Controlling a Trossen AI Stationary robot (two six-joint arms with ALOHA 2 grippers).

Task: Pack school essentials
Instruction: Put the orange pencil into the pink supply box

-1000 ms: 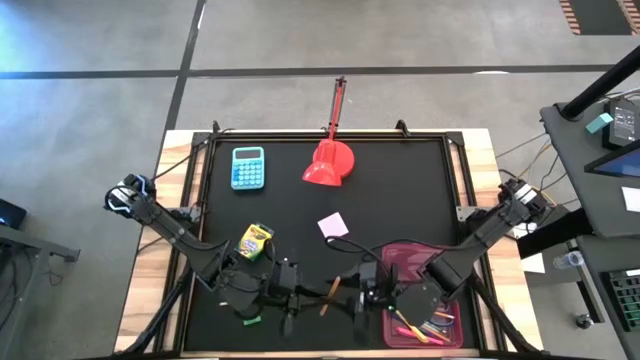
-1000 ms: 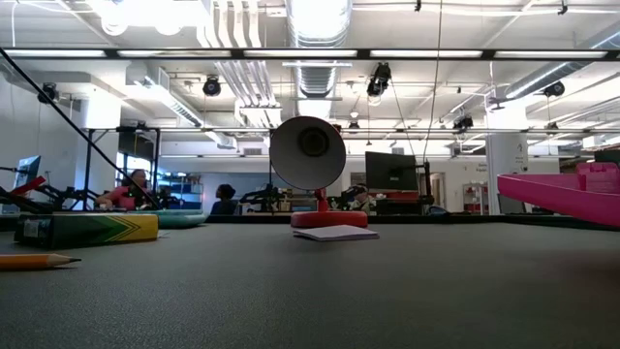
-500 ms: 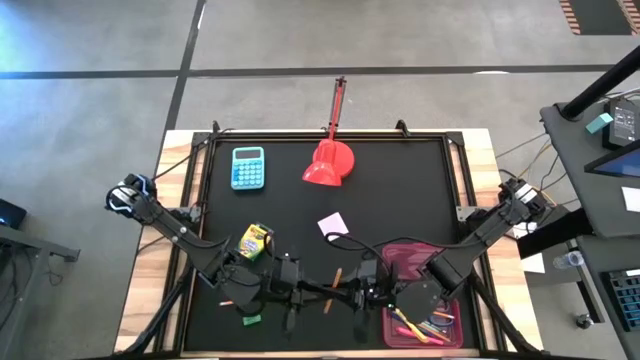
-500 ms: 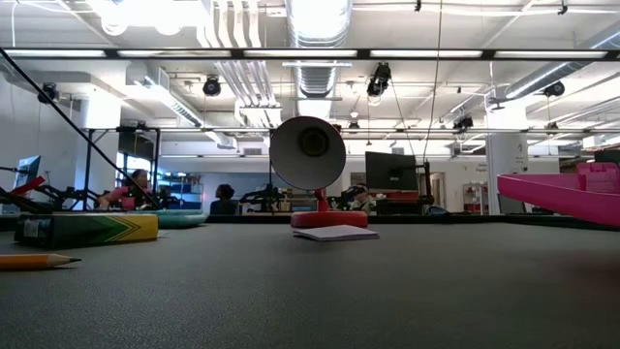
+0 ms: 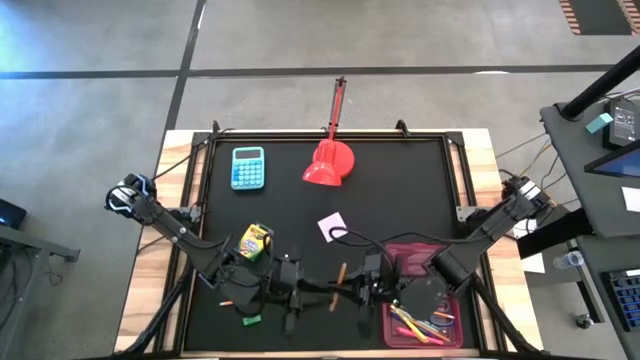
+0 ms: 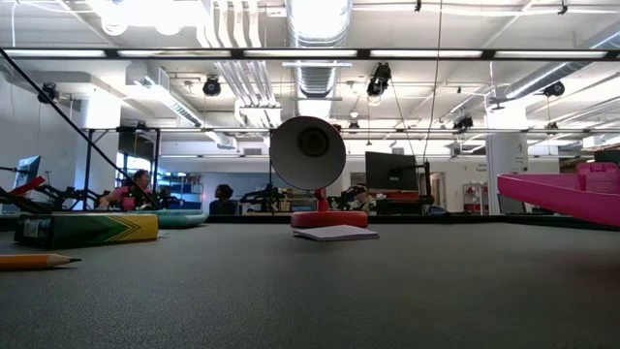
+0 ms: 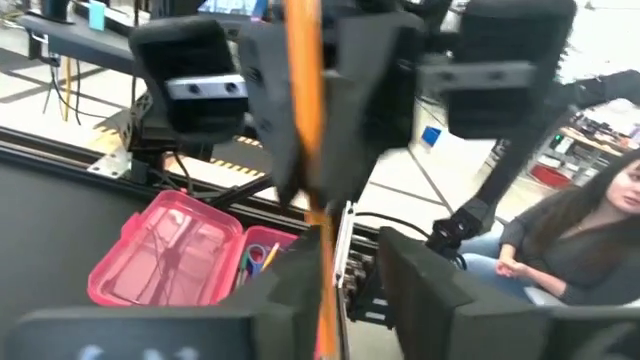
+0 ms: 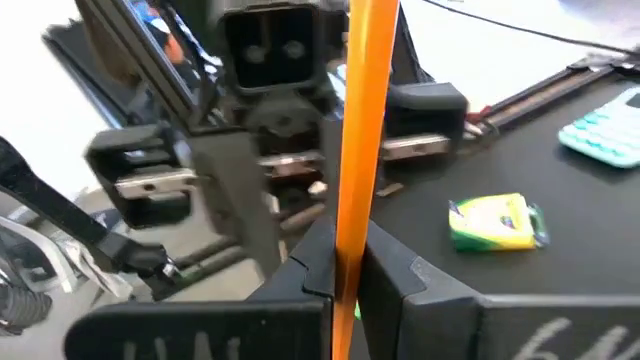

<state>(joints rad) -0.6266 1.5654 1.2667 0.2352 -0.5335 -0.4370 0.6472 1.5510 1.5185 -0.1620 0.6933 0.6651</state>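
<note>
Right gripper [image 5: 352, 291] is clenched on the slim orange pencil [image 5: 341, 274], which stands between it and the left gripper [image 5: 312, 292] facing it, whose grip I cannot tell. Just beyond the right gripper sits the open pink plastic case [image 5: 420, 300]; the yellow-green crayon box [image 5: 254, 241] lies behind the left one.

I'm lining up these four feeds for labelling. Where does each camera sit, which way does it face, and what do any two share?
High: above the table, looking straight down; both arms, left gripper and right gripper meeting on an orange pencil.
Low: table height, looking level across; lamp, no arms.
Left wrist: on the left arm, facing the right gripper and the pink case.
Right wrist: on the right arm, fingers shut on the pencil, facing the crayon box.
Shared: both wrist views show the pencil.
</note>
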